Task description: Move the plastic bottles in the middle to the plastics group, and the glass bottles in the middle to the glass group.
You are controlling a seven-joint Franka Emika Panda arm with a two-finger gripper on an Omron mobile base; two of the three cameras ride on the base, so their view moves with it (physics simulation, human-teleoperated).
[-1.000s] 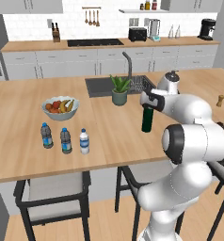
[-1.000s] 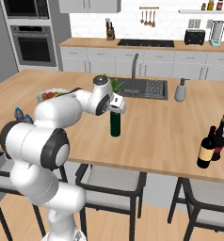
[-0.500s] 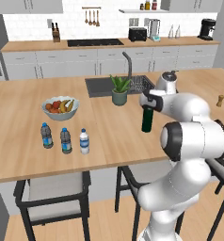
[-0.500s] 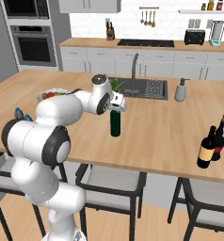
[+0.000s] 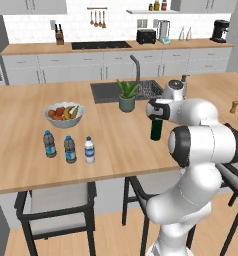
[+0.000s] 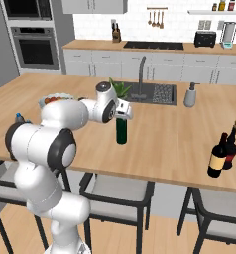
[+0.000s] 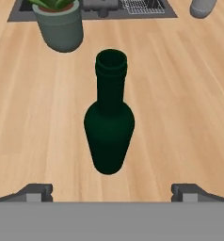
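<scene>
Gripper (image 7: 112,193) spread wide, empty, above green wine bottle (image 7: 109,132). Descend centred on neck; clearance seemingly adequate. Close squarely.

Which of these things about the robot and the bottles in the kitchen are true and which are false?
1. The green bottle stands upright on the wooden counter. True.
2. The gripper squeezes the green bottle. False: its fingers are wide apart, on either side of the bottle.
3. Three small water bottles stand in a row near the fruit bowl. True.
4. The potted plant lies tipped over. False: it stands upright by the sink.
</scene>
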